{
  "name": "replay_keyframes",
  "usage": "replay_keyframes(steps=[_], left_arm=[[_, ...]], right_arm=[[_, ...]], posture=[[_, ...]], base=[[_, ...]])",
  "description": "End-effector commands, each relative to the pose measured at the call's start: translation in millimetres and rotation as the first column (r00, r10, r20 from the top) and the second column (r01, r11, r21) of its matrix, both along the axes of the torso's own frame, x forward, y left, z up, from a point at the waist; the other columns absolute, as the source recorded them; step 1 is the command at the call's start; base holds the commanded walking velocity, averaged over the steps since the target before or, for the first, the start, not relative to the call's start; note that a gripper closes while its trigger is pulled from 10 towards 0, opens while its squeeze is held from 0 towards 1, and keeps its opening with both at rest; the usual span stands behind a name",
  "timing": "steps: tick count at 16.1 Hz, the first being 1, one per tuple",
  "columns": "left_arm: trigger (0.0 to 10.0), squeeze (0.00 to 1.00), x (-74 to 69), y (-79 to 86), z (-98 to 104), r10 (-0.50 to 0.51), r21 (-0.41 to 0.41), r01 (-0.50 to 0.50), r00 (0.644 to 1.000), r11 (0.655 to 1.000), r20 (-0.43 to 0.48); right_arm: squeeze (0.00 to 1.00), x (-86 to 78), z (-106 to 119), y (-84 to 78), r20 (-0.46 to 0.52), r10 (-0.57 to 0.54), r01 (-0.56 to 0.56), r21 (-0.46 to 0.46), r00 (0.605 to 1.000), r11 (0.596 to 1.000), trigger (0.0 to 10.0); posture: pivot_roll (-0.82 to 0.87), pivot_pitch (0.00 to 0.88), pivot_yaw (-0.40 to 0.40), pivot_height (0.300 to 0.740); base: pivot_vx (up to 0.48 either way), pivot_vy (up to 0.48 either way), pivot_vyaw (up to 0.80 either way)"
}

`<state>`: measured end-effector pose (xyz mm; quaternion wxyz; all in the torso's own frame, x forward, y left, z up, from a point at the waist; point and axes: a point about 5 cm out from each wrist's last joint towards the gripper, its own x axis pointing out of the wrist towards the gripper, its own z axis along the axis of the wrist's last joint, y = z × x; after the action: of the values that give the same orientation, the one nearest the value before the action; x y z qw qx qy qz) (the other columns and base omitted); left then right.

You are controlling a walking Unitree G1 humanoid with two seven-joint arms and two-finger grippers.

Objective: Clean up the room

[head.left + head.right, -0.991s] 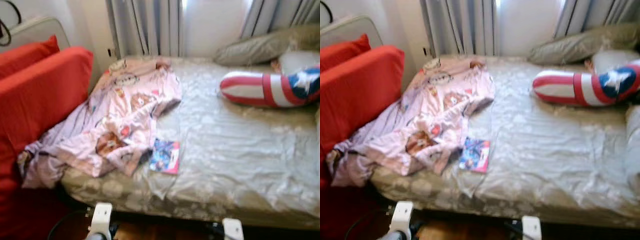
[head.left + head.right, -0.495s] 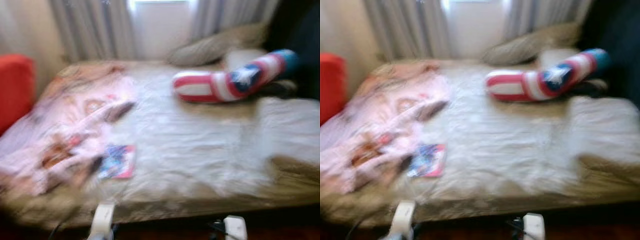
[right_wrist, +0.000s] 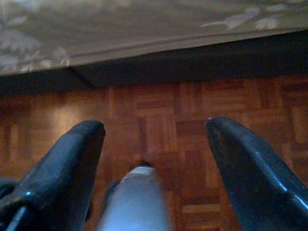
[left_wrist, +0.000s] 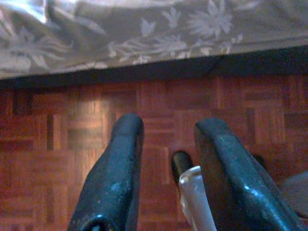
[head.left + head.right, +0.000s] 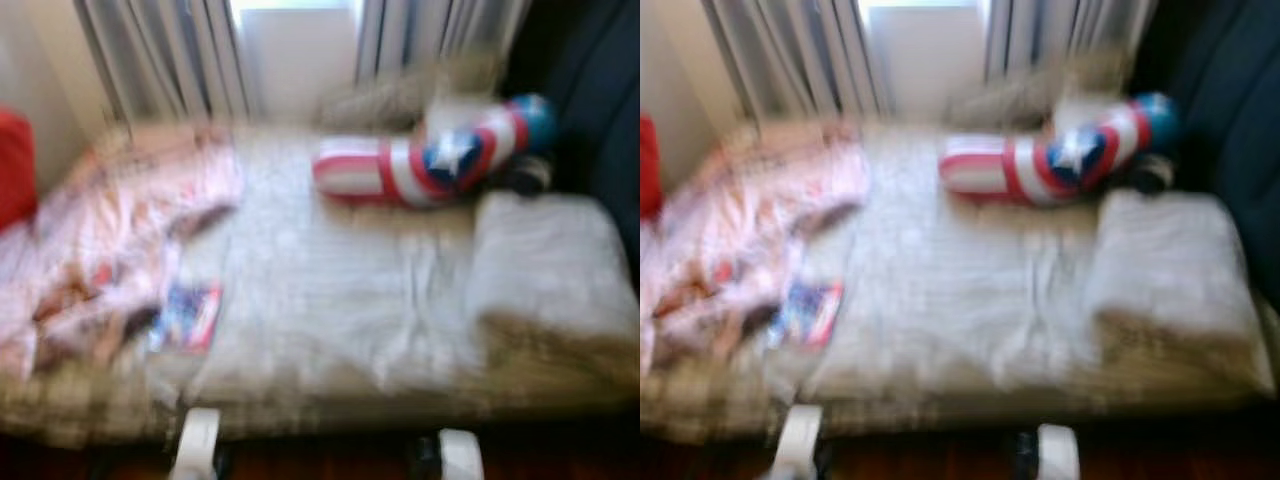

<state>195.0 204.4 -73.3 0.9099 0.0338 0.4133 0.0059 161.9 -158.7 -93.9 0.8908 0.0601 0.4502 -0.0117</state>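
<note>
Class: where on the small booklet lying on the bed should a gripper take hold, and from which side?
Grip the booklet by its near edge, coming from the near long side of the bed. It lies flat, its left side against the pink blanket, so only the near and right edges look free.

Head stereo pair: looks forward and down over the bed (image 5: 350,300), blurred, window curtains (image 5: 160,60) along frame top. Both eyes share it, slightly offset. Wrist cameras: held well above parquet floor (image 4: 72,134), facing the bedspread edge (image 3: 120,33) in upper frame.
</note>
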Motion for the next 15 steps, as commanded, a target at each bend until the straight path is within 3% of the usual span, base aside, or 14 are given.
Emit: replay_keyframes(steps=[1,15], left_arm=[[10.0,0.00,2.1,-2.4,0.3,-0.012,0.001,0.012,1.000,1.000,-0.006],[10.0,0.00,-2.4,-2.2,-1.9,-0.012,-0.001,0.012,1.000,1.000,-0.016]], right_arm=[[0.00,-0.8,0.1,-5.7,0.000,0.005,-0.005,-0.023,1.000,1.000,10.0],[0.00,-1.6,-0.1,-5.9,0.005,-0.033,0.033,-0.013,0.999,0.999,10.0]], posture=[[0.00,0.000,0.029,0.740],[0.00,0.000,0.026,0.740]], base=[[0.000,-0.472,0.00],[0.000,-0.472,0.04]])
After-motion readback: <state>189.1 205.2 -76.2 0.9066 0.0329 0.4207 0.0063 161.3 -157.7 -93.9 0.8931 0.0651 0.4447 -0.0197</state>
